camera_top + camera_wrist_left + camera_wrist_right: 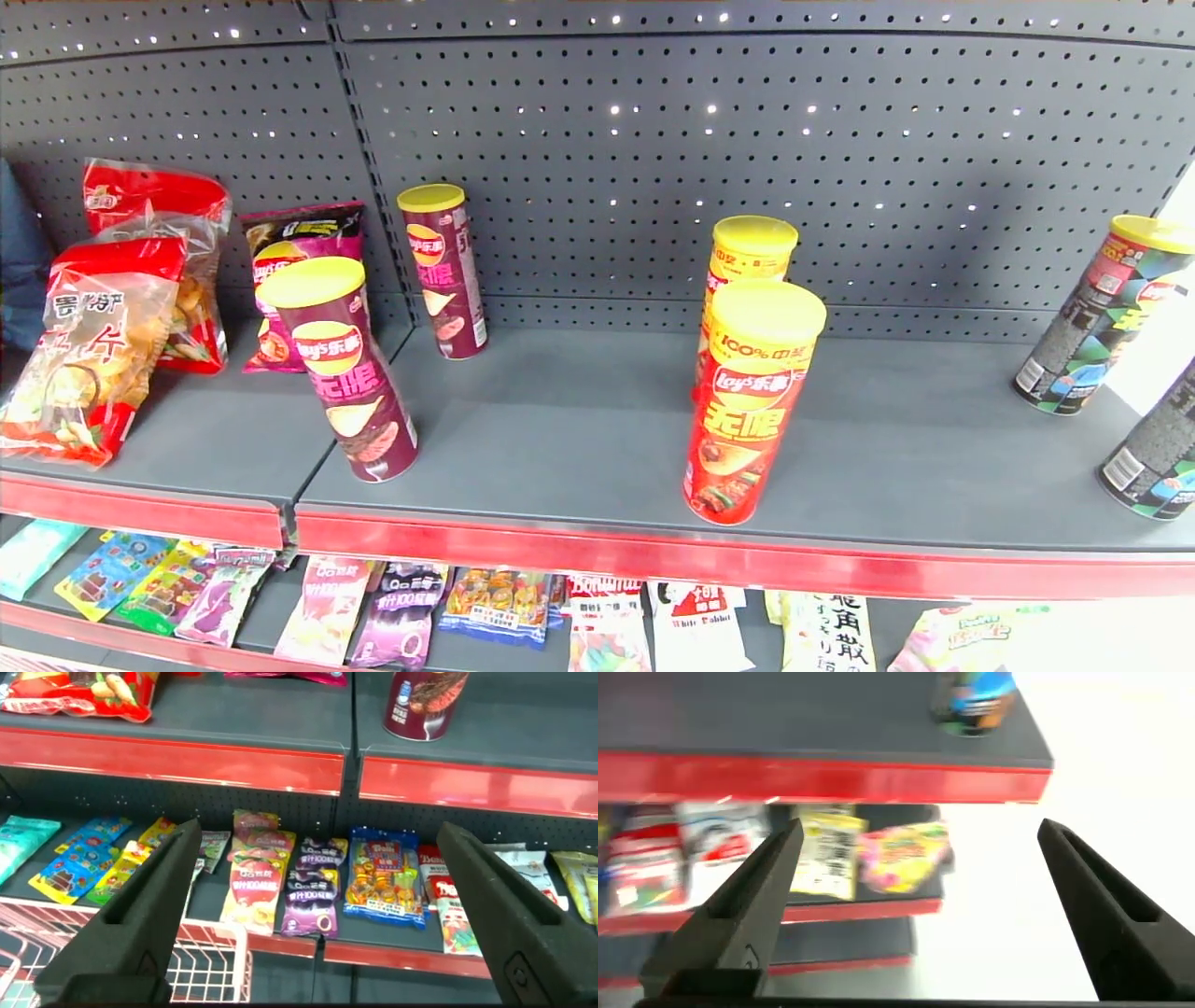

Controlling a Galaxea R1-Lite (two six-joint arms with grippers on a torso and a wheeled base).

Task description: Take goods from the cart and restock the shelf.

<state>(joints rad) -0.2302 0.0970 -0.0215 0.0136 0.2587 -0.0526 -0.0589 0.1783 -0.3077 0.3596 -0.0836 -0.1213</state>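
The left gripper (313,929) stands wide open with nothing between its two dark fingers (131,919). Close by it is a corner of the cart (213,952), white wire with a pale rim. The right gripper (920,924) is spread just as wide and holds nothing; it faces the right-hand end of the shelving.

Beyond the grippers lies the lower shelf (271,607), where a row of flat packets (401,611) overlap too much to count surely.

Above it, the shelf (579,439) carries six upright cans in three pairs. One purple can (341,369) stands near the front edge and a second purple can (443,271) back by the pegboard. One red can (752,401) stands forward and a second red can (747,252) directly behind it. One dark patterned can (1102,313) and a second dark patterned can (1153,448) are at the far right.

At the left end are three bags: a red bag (89,350) in front, another red bag (154,201) behind it, and one purple bag (303,238) behind the nearer purple can
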